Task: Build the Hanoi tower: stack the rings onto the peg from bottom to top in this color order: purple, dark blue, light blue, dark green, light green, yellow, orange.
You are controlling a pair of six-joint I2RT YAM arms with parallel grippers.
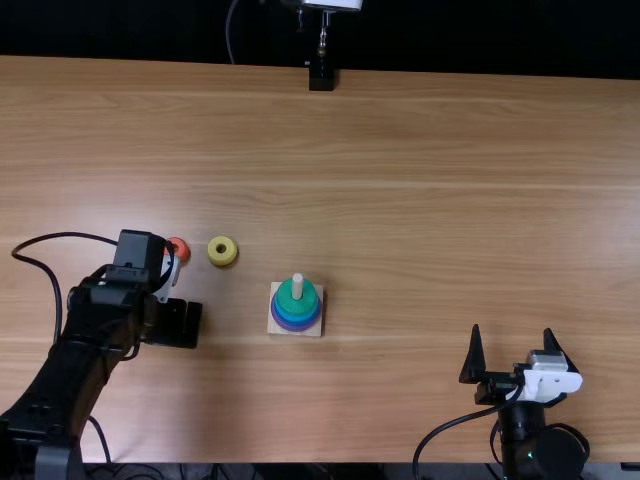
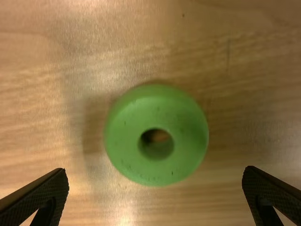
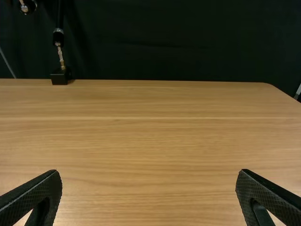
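Light green ring (image 2: 124, 136) lined up between the left claw's (image 2: 155, 170) parted fingers.
Its sides are best pinched evenly, kept level.

The top view looks steeply down and forward from above the near edge, high enough to take in much of the table (image 1: 420, 250), the left arm (image 1: 75, 370) and part of the right arm (image 1: 545, 440). The left wrist view looks down from close above a green ring (image 2: 183, 127) (near enough to pick out specks on it). The right wrist view faces forward, low across the wood, towards a dark backdrop (image 3: 164, 42). It shares the table's far edge and small black stand (image 1: 321, 77) with the top view; the left wrist view shares only tabletop by the left arm's end.
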